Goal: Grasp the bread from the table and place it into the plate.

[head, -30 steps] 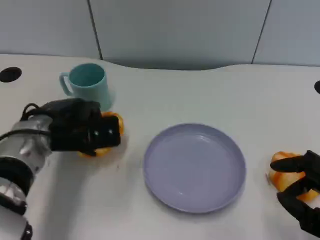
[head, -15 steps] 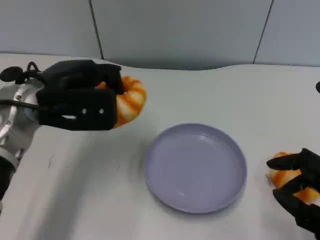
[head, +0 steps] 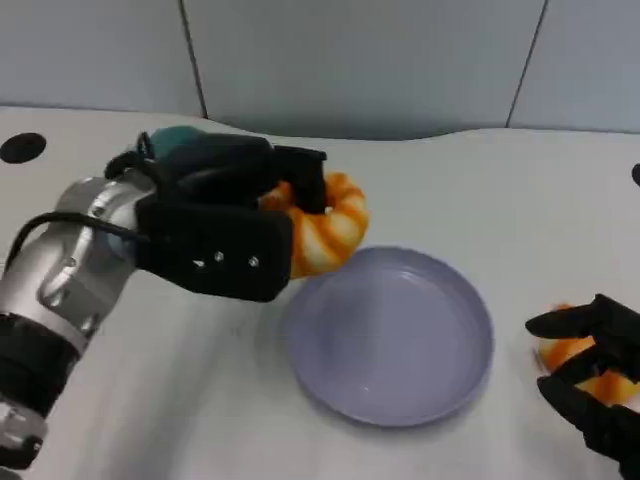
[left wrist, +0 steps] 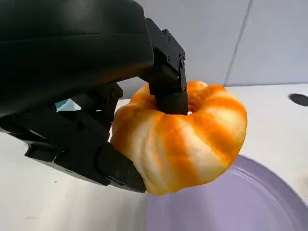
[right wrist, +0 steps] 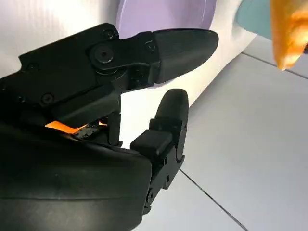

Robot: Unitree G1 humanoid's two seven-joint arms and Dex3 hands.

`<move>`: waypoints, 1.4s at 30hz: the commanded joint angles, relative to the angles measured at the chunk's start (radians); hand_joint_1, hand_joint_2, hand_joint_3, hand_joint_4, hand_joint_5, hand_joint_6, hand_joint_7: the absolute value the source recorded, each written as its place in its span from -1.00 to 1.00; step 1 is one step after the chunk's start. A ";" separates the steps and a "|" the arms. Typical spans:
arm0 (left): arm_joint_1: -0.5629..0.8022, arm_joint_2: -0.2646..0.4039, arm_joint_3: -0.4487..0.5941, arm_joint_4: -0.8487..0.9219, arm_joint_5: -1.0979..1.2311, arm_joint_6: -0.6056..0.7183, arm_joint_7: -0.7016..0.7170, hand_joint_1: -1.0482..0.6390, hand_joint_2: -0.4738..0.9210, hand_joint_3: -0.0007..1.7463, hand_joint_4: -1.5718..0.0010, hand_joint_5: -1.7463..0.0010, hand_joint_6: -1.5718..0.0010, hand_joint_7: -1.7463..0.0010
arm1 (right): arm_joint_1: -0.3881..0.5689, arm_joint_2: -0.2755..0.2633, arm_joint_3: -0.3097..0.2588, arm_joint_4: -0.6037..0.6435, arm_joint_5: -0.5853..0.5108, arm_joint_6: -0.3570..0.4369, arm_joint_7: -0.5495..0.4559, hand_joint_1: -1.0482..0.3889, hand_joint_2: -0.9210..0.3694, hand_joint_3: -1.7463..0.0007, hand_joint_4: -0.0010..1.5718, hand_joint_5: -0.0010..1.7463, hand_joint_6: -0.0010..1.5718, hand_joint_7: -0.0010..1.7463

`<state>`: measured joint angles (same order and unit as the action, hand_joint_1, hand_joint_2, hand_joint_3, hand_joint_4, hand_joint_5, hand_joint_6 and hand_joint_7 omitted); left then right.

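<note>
Orange bread (head: 325, 232) sits gripped in the left hand (head: 222, 232) fingers (left wrist: 166, 72) over the plate (head: 400, 340) rim.

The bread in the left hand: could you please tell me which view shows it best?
The left wrist view: the bread sits close and sharp, and the left hand grips it just above the plate. The head view shows it partly behind that hand, at the plate's far-left rim. The right wrist view catches an orange edge at its corner.

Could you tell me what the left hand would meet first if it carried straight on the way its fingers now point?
Probably the plate. The left hand holds the bread above the plate's far-left rim, fingers aimed across it. Its height is hard to judge, so it may pass over the plate rather than touch it.
</note>
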<state>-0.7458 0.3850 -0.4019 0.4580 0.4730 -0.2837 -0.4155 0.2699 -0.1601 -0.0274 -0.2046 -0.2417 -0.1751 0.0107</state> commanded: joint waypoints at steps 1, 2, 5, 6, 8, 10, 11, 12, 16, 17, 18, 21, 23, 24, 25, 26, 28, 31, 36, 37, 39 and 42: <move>-0.023 -0.035 -0.028 0.048 0.031 -0.039 0.027 0.11 0.94 -0.98 -0.04 -1.00 0.24 -1.00 | -0.002 -0.010 -0.008 -0.005 0.006 0.016 0.001 0.09 -1.00 0.69 -0.20 0.35 -0.26 -0.04; -0.037 -0.055 -0.049 0.081 0.051 -0.058 0.042 0.10 0.94 -0.98 -0.03 -1.00 0.25 -1.00 | -0.001 -0.013 -0.009 -0.006 0.005 0.019 0.004 0.09 -1.00 0.69 -0.19 0.35 -0.26 -0.04; -0.070 -0.098 -0.091 0.162 0.099 -0.095 0.077 0.10 0.93 -0.98 0.02 -1.00 0.27 -1.00 | 0.001 -0.018 -0.010 -0.007 0.004 0.023 0.006 0.08 -1.00 0.69 -0.19 0.34 -0.25 -0.05; -0.082 -0.112 -0.104 0.187 0.118 -0.102 0.091 0.09 0.93 -0.99 0.02 -1.00 0.27 -1.00 | 0.001 -0.021 -0.011 -0.002 0.004 0.018 0.006 0.09 -1.00 0.69 -0.18 0.34 -0.25 -0.05; -0.099 -0.132 -0.122 0.227 0.148 -0.118 0.118 0.08 0.92 -0.99 0.00 -1.00 0.25 -1.00 | 0.000 -0.025 -0.014 0.006 0.006 0.010 0.006 0.09 -1.00 0.70 -0.18 0.33 -0.24 -0.06; -0.119 -0.151 -0.146 0.272 0.182 -0.141 0.153 0.09 0.94 -0.98 0.00 -1.00 0.26 -1.00 | 0.003 -0.027 -0.017 0.006 0.009 0.006 0.007 0.09 -1.00 0.70 -0.18 0.33 -0.23 -0.06; -0.129 -0.160 -0.159 0.295 0.197 -0.150 0.168 0.08 0.95 -0.97 0.00 -1.00 0.26 -1.00 | 0.005 -0.027 -0.018 0.007 0.011 0.002 0.006 0.09 -1.00 0.71 -0.17 0.32 -0.23 -0.07; -0.140 -0.167 -0.173 0.319 0.212 -0.160 0.179 0.08 0.96 -0.97 0.02 -1.00 0.25 -0.98 | 0.006 -0.028 -0.020 0.013 0.015 -0.009 0.006 0.10 -1.00 0.71 -0.16 0.32 -0.23 -0.07; -0.171 -0.190 -0.211 0.385 0.260 -0.169 0.214 -0.02 0.90 -0.99 -0.04 -0.48 -0.10 0.07 | 0.011 -0.029 -0.022 0.013 0.021 -0.006 0.012 0.10 -1.00 0.71 -0.17 0.31 -0.23 -0.09; -0.175 -0.194 -0.219 0.397 0.271 -0.173 0.229 -0.05 0.88 -0.99 -0.06 -0.38 -0.22 0.33 | 0.012 -0.027 -0.023 0.009 0.022 0.003 0.013 0.09 -1.00 0.71 -0.17 0.31 -0.22 -0.09; -0.179 -0.197 -0.225 0.407 0.279 -0.178 0.240 -0.07 0.85 -1.00 -0.05 -0.56 -0.32 0.46 | 0.013 -0.027 -0.023 0.008 0.022 0.005 0.013 0.09 -1.00 0.72 -0.17 0.29 -0.21 -0.12; -0.188 -0.203 -0.232 0.428 0.291 -0.188 0.261 -0.09 0.81 -1.00 -0.01 -0.88 -0.37 0.50 | 0.012 -0.026 -0.025 0.011 0.023 0.003 0.013 0.09 -1.00 0.72 -0.16 0.27 -0.20 -0.14; -0.200 -0.207 -0.248 0.447 0.310 -0.197 0.276 -0.06 0.82 -0.99 -0.01 -0.97 -0.21 0.05 | 0.015 -0.016 -0.025 0.004 0.038 0.016 0.016 0.09 -1.00 0.73 -0.16 0.26 -0.19 -0.15; -0.207 -0.207 -0.256 0.459 0.323 -0.207 0.289 -0.05 0.84 -0.99 -0.01 -0.99 -0.01 -0.40 | 0.016 -0.013 -0.025 0.001 0.043 0.019 0.016 0.10 -1.00 0.73 -0.17 0.25 -0.19 -0.16; -0.216 -0.204 -0.270 0.470 0.342 -0.219 0.308 -0.05 0.85 -0.99 0.00 -0.99 0.08 -0.58 | 0.017 -0.011 -0.024 -0.003 0.045 0.024 0.017 0.10 -1.00 0.74 -0.17 0.25 -0.19 -0.16; -0.222 -0.200 -0.283 0.479 0.362 -0.229 0.334 -0.07 0.87 -0.99 0.02 -1.00 0.16 -0.68 | 0.017 -0.010 -0.022 -0.004 0.045 0.027 0.017 0.10 -1.00 0.74 -0.17 0.24 -0.19 -0.17; -0.232 -0.198 -0.298 0.494 0.384 -0.242 0.369 -0.09 0.90 -0.98 0.04 -1.00 0.24 -0.77 | 0.017 -0.009 -0.021 -0.006 0.045 0.031 0.016 0.10 -1.00 0.74 -0.17 0.23 -0.19 -0.18; -0.238 -0.190 -0.307 0.524 0.387 -0.274 0.378 -0.12 0.91 -0.99 0.29 -0.86 0.41 -0.64 | 0.014 -0.020 -0.020 0.003 0.032 0.017 0.014 0.09 -1.00 0.74 -0.14 0.24 -0.18 -0.18; -0.259 -0.189 -0.303 0.558 0.375 -0.314 0.347 -0.16 0.90 -1.00 0.60 -0.64 0.58 -0.44 | 0.012 -0.024 -0.018 0.006 0.019 0.013 0.012 0.07 -1.00 0.73 -0.11 0.25 -0.16 -0.19; -0.267 -0.188 -0.302 0.558 0.371 -0.323 0.334 -0.21 0.90 -1.00 0.70 -0.54 0.58 -0.27 | 0.010 -0.024 -0.018 0.006 0.020 0.014 0.013 0.07 -1.00 0.73 -0.11 0.25 -0.16 -0.20; -0.276 -0.185 -0.297 0.553 0.362 -0.341 0.311 -0.30 0.89 -1.00 0.78 -0.31 0.50 0.12 | 0.010 -0.021 -0.018 0.002 0.022 0.022 0.014 0.07 -1.00 0.73 -0.10 0.26 -0.15 -0.20; -0.283 -0.182 -0.289 0.550 0.346 -0.359 0.272 -0.34 0.89 -1.00 0.78 -0.20 0.42 0.34 | 0.011 -0.020 -0.018 -0.002 0.019 0.025 0.013 0.06 -1.00 0.73 -0.10 0.26 -0.14 -0.20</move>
<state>-0.9885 0.1877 -0.7031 1.0112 0.8467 -0.6224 -0.0953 0.2806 -0.1681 -0.0413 -0.2007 -0.2188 -0.1511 0.0258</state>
